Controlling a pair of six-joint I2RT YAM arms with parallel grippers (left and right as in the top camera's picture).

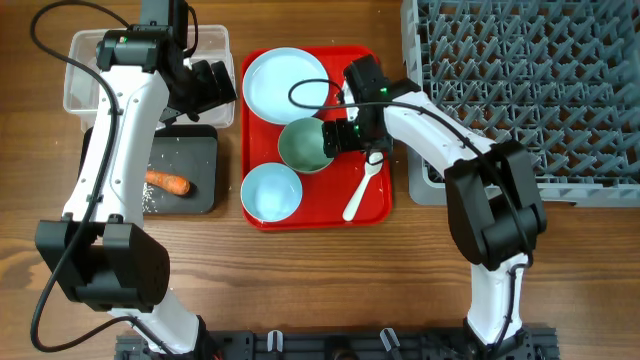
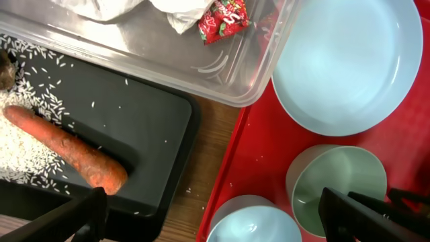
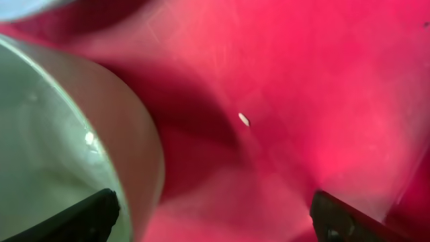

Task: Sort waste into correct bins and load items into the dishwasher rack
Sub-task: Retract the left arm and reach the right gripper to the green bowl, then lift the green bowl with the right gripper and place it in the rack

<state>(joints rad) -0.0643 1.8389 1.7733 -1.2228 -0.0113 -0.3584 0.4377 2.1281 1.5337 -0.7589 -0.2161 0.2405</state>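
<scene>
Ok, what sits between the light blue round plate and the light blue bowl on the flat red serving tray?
The pale green-white bowl sits between them; the overhead view shows it.

The orange carrot (image 1: 168, 183) lies flat on the black tray (image 1: 198, 150), its thick end toward the red tray (image 1: 320, 205). White rice (image 2: 23, 151) is scattered around it, and a small brown lump (image 2: 5, 67) sits by its thin end. Just behind the black tray, the clear tub (image 1: 75, 95) holds a crumpled white napkin (image 2: 111, 7) and a red-and-silver wrapper (image 2: 225, 17).

On the red tray stand the light blue plate (image 1: 285, 82), the pale green bowl (image 1: 303, 145) and the light blue bowl (image 1: 271, 192), all upright and close together. The white spoon (image 1: 362, 190) lies beside the bowls. A single rice grain (image 3: 243, 119) lies near the green bowl. The grey pegged rack (image 1: 530, 90) sits on the worktop just beside the red tray.
</scene>
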